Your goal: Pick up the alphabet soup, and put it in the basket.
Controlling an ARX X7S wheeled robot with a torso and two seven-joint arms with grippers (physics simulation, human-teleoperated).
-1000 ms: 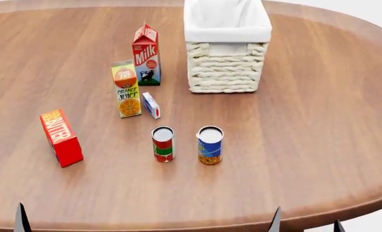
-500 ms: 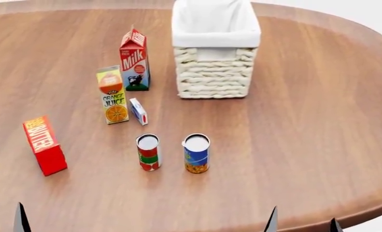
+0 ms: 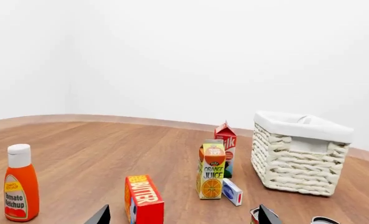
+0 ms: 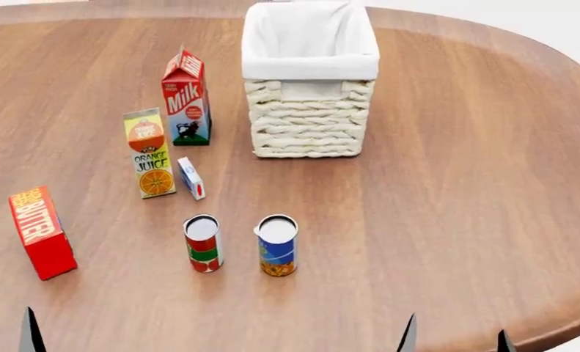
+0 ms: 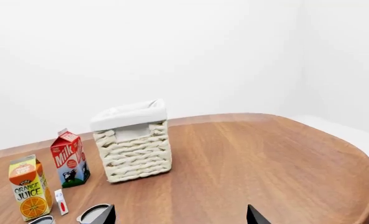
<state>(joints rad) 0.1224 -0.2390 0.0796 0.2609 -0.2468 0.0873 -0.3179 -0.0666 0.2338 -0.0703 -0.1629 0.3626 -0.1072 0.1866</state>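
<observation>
Only the dark tips of both arms' fingers poke in at the head view's bottom edge, spread apart, gripping nothing. The alphabet soup stands lower centre on the brown wooden bench, below the basket. Blank white walls stand behind the bench.

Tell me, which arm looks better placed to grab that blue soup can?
Probably the right. In the head view the alphabet soup stands nearer the right gripper than the left gripper, and the red and green can stands on its left side, toward the left arm. The basket lies straight beyond.
</observation>
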